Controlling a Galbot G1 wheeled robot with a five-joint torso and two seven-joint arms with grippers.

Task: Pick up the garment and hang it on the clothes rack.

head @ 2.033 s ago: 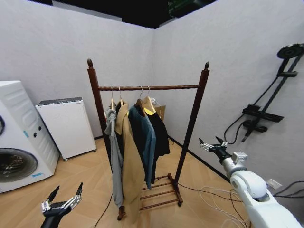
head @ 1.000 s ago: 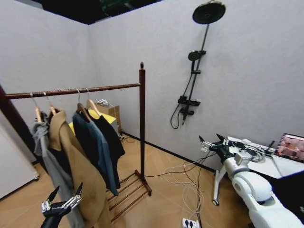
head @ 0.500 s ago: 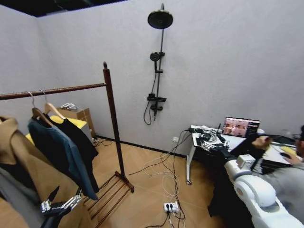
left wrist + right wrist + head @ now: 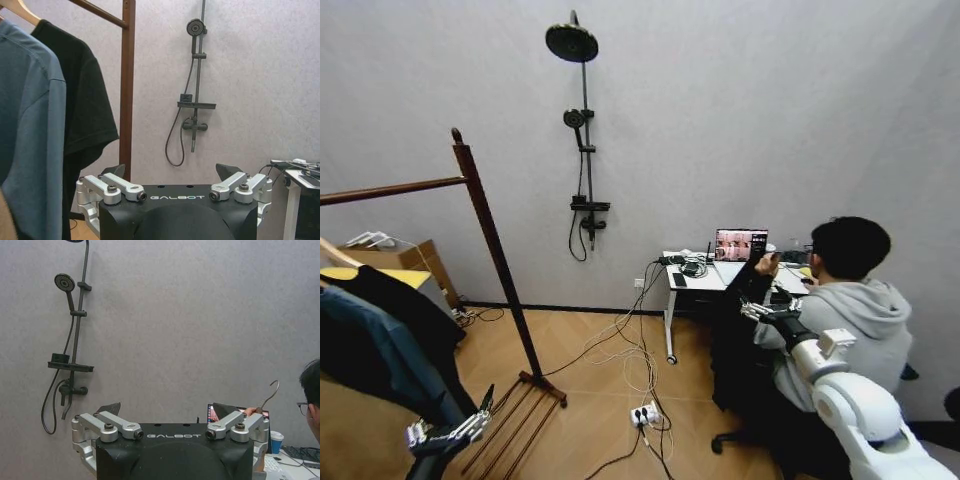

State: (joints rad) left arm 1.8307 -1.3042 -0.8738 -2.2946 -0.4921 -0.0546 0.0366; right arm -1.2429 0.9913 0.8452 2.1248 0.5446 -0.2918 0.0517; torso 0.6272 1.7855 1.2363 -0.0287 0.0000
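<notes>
The clothes rack [image 4: 488,236] is being seen at the left of the head view, with 1 knob-topped post leaning across the frame and its thin rail running off the left edge. The garment [image 4: 402,305], black and soft, is being held up on a hanger by a seated person, and a black shirt is hanging on that rail, just beside the post, and a dark blue jacket [image 4: 375,360] is hanging next to it on the side away from the post. In the left wrist view the black shirt [image 4: 84,107] is being shown between the blue jacket [image 4: 30,135] and the post [image 4: 126,95], touching the blue one along its edge.

The left gripper [image 4: 456,413] is being held low at the bottom left of the head view, near the foot of the rack, with its 2 fingers spread apart and nothing between them. In its own wrist view [image 4: 170,172] the dark fingertips are standing wide apart, pointed toward the wall.

The right gripper [image 4: 765,310] is being held out at the right, well apart from the rack, in front of the seated person at a desk [image 4: 705,277] bearing a laptop [image 4: 741,245]. Its fingers are also parted and empty, as the right wrist view [image 4: 165,410] is showing.

A shower fitting [image 4: 582,140] is being seen on the grey wall between rack and desk, and cables [image 4: 630,355] are lying across the wooden floor below it.
</notes>
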